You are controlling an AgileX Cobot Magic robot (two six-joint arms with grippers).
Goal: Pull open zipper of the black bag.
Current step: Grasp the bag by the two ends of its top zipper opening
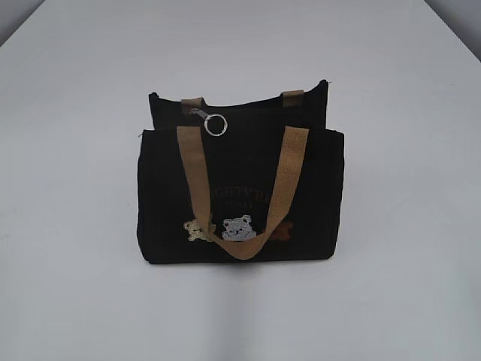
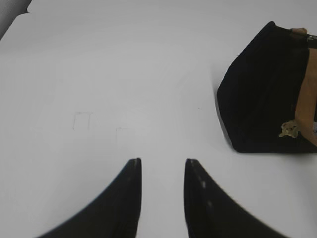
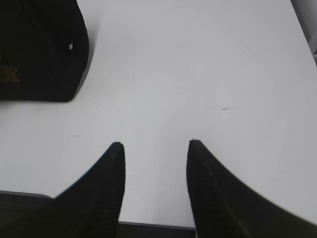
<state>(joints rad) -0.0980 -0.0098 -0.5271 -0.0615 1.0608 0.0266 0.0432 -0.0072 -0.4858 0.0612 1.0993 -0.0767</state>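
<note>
- Left gripper: seen only in the left wrist view, at 6 o'clock of that frame. Jaws stand apart with bare table between them; nothing held. Well apart from the bag, which lies toward 3 o'clock.
- White table: plain surface, carrying the bag alone in the exterior view.
- Black bag: upright at the centre of the exterior view, front panel facing the camera, two tan straps draped down the front, bear patches low on the panel.
- Zipper: runs along the top opening; it appears closed, though the black line is hard to read.
- Silver pull with round ring: toward 11 o'clock from the bag's centre, near the left end, hanging over the front edge.
- Right gripper: seen only in the right wrist view, at 6 o'clock. Jaws apart, empty; bag corner toward 10 o'clock, well apart.
- Risk, judged: the pull is small and sits just beside a strap, so a closing jaw could catch webbing instead.
- Risk, judged: the soft bag is unanchored, so a pull may drag or tip it unless the other gripper holds it down.
- View differences: only the exterior view shows pull and ring, but no gripper; the wrist views show the jaws and only the bag's ends.
</note>
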